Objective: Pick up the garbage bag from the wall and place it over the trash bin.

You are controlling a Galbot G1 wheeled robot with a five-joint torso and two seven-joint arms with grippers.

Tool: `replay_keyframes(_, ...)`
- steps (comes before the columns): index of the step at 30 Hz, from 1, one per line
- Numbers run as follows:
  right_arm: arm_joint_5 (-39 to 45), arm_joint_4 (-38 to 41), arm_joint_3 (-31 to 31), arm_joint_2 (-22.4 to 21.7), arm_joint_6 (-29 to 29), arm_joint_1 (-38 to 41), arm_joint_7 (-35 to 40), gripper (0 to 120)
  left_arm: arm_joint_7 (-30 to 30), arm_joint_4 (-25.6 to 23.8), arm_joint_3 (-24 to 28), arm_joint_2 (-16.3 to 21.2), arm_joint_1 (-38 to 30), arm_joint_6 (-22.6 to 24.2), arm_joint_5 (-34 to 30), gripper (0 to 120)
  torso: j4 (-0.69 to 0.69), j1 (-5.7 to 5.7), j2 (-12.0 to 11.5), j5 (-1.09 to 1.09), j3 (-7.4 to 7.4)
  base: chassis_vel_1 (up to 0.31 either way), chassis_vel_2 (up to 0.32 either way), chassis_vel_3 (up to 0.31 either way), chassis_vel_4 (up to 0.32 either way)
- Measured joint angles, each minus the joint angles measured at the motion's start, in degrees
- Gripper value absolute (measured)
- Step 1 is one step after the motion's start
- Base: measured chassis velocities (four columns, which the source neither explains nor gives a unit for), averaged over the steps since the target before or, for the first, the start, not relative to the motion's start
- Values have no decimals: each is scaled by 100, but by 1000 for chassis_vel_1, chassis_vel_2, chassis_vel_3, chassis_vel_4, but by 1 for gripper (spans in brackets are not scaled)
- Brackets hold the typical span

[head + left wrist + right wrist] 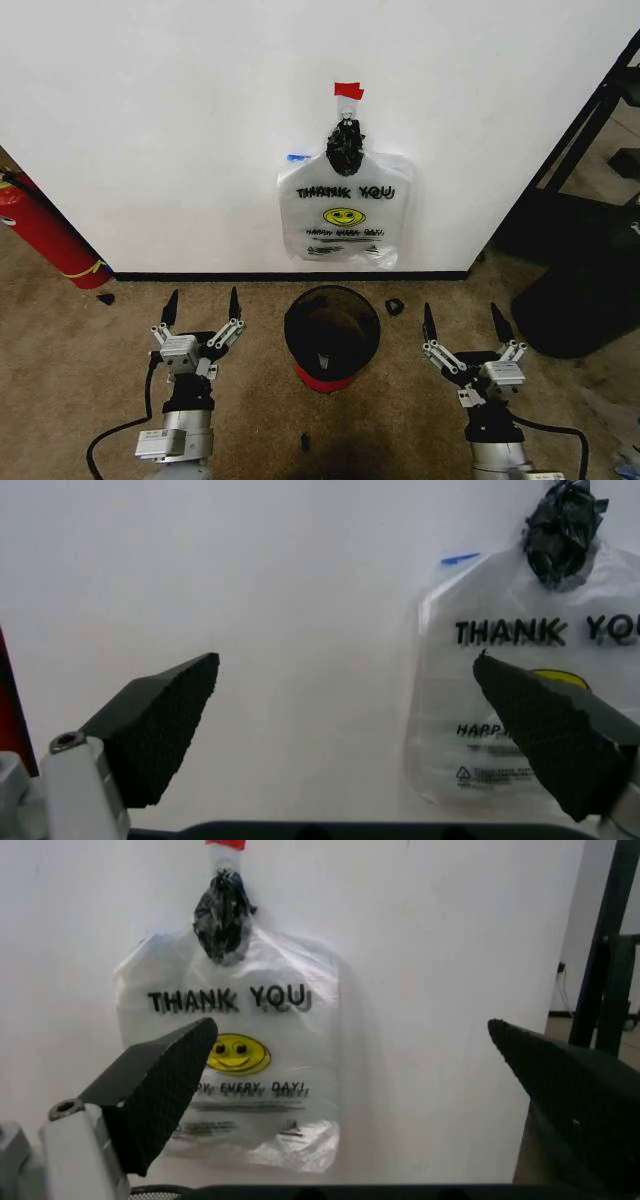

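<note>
Nearby, a red extinguisher (pixel 45 235) flanks the wall (pixel 160 130).

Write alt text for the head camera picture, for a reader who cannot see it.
A white plastic bag printed "THANK YOU" with a yellow smiley hangs on a white wall, above a small black mesh trash bin on brown carpet. The left gripper and right gripper flank the bin, jaws open, empty.

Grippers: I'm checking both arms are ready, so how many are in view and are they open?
2. The left gripper hovers open above the carpet left of the trash bin; the right gripper hovers open to the bin's right.
</note>
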Motion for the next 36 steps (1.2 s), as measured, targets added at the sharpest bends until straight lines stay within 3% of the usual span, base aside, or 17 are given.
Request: replay_keyframes(36,400,-218,83,-141,-242,210,-61,100,12,162,62,17,-43,30,98,100,0,0,0,0,0,0,0,0,0)
